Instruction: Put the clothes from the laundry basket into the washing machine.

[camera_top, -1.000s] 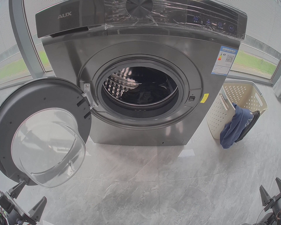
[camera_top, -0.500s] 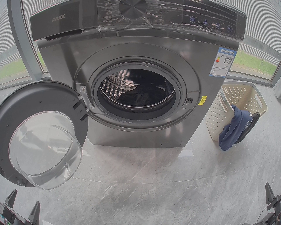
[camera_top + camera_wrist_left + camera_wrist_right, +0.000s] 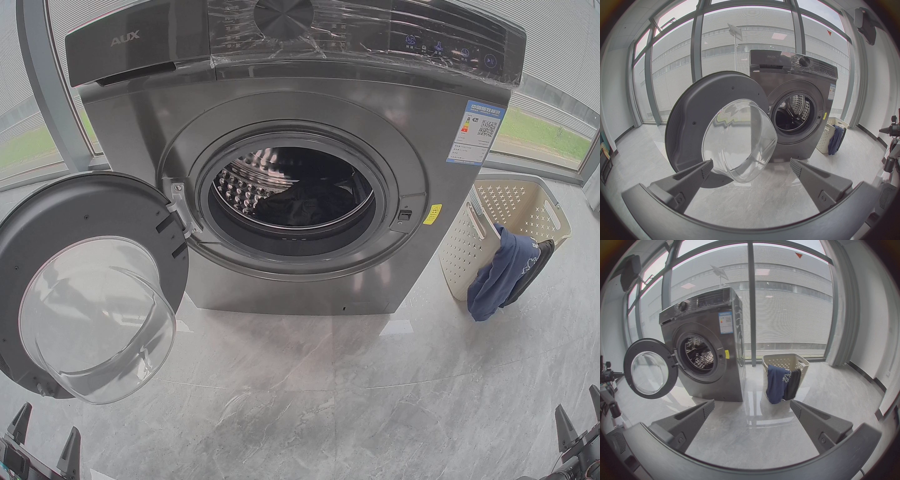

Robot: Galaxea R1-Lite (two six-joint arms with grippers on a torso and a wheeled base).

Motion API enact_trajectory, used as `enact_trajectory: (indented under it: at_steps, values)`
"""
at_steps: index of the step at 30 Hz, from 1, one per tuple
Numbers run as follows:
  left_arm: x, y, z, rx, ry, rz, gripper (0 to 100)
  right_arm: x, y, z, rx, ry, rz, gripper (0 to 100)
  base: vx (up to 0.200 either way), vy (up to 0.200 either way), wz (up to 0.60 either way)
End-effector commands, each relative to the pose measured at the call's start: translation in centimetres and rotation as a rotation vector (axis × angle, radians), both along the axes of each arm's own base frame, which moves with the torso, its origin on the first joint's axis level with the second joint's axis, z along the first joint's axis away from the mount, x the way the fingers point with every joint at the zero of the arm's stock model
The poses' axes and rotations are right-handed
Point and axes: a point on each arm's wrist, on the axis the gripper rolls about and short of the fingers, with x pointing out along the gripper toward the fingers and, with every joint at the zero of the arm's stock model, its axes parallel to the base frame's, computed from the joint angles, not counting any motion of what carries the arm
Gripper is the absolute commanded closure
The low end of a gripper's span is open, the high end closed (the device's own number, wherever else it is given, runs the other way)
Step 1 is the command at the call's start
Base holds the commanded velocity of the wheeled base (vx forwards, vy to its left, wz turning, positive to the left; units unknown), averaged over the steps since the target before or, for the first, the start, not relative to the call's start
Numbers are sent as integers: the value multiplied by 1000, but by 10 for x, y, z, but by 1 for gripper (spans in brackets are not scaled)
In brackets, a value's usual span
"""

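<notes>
Head view: I look steeply down, close on the washing machine, its door at left.
Left wrist view: low, farther back, facing the door.
Right wrist view: low, facing the laundry basket.
Shared: all three see machine, door, basket.

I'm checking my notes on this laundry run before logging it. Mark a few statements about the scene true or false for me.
1. The washing machine has its door swung open. True.
2. A blue garment hangs over the rim of the laundry basket. True.
3. The right hand grips a garment. False: the right hand is open and empty, over bare floor.
4. The laundry basket stands to the robot's left of the washing machine. False: it stands to the machine's right.
5. Dark clothing lies inside the drum. True.
</notes>
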Motion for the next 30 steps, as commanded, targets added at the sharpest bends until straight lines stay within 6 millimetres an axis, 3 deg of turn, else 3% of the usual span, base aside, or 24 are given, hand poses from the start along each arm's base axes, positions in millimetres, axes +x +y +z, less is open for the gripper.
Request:
enact_trajectory:
  at_steps: [1,11,16,20,26,30]
  values:
    - [1,0,-5,-1,8,-4,0,-2,0,2,-15,-19,-3,0,0,-200,0]
    - [1,0,-5,-4,8,-2,0,-2,-1,2,-18,-17,-44,0,0,-200,0]
    - [1,0,-4,-7,7,-2,0,-2,5,2,-16,-22,201,0,0,-200,0]
    - [1,0,-5,-7,10,-2,0,-1,-2,1,-16,-16,-92,0,0,-200,0]
    - [1,0,-4,-4,8,-5,0,1,2,-5,-45,4,66,0,0,-200,0]
    - [1,0,-5,-6,10,-4,0,1,2,-5,-35,-4,55,0,0,0,0]
